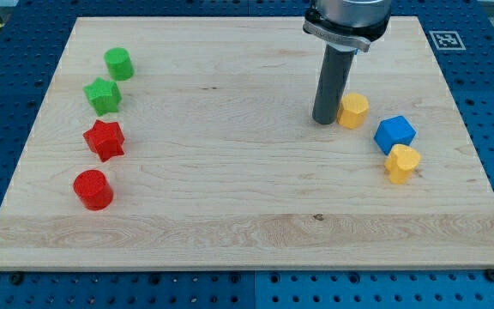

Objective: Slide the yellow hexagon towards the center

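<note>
The yellow hexagon [353,110] lies on the wooden board [230,189], right of the middle and toward the view's top. My tip [324,121] rests on the board right beside the hexagon's left side, touching or almost touching it. The dark rod rises from there to the arm's end at the view's top.
A blue block [394,134] and a yellow heart-like block [402,162] lie to the right and below the hexagon. On the left stand a green cylinder [118,63], a green star [103,95], a red star [104,139] and a red cylinder [93,189].
</note>
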